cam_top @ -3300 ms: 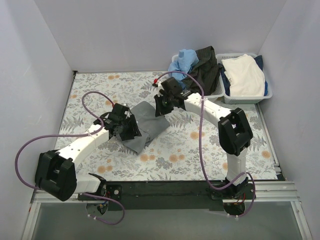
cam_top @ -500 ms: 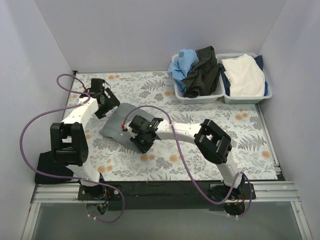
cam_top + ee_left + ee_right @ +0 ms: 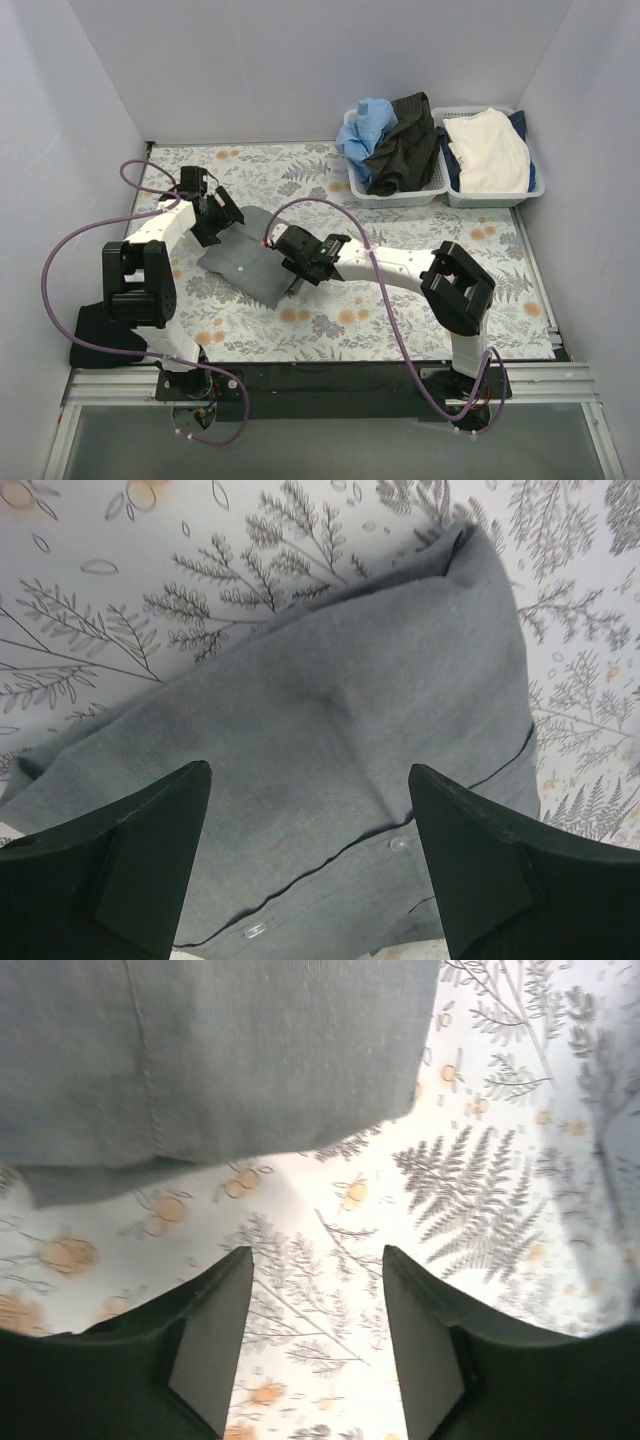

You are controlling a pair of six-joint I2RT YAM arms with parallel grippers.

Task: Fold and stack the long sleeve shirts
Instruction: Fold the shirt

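1. The grey shirt (image 3: 245, 265) lies folded into a flat packet on the floral table (image 3: 480, 270), left of centre and between the two grippers.
2. From the top view its long axis runs on a diagonal, from the far left by the left gripper (image 3: 215, 215) to the near right by the right gripper (image 3: 293, 272). One blunt corner points toward the near edge of the table.
3. In the left wrist view the folded cloth shows a thin dark seam line and two small buttons (image 3: 398, 843) close to the fingers.
4. The left gripper hangs just above the far-left end of the grey shirt with its jaws spread wide. Only flat cloth shows between them and nothing is gripped.
5. The right gripper sits low at the near-right edge of the grey shirt, fingers parted to a moderate gap. The right wrist view shows bare tablecloth between them and the shirt's edge just beyond the tips, so it holds nothing.
6. Two white lattice baskets stand side by side at the far right corner of the table, their walls touching.
7. The left basket (image 3: 400, 198) holds the black shirt (image 3: 405, 140), crumpled and stretched from the far rim to the near rim. A blue garment (image 3: 365, 125) is bunched against its left side.
8. The right basket (image 3: 495, 198) holds a white garment (image 3: 488, 150) lying on top of a dark blue garment (image 3: 522, 125), which shows along the right and left edges.
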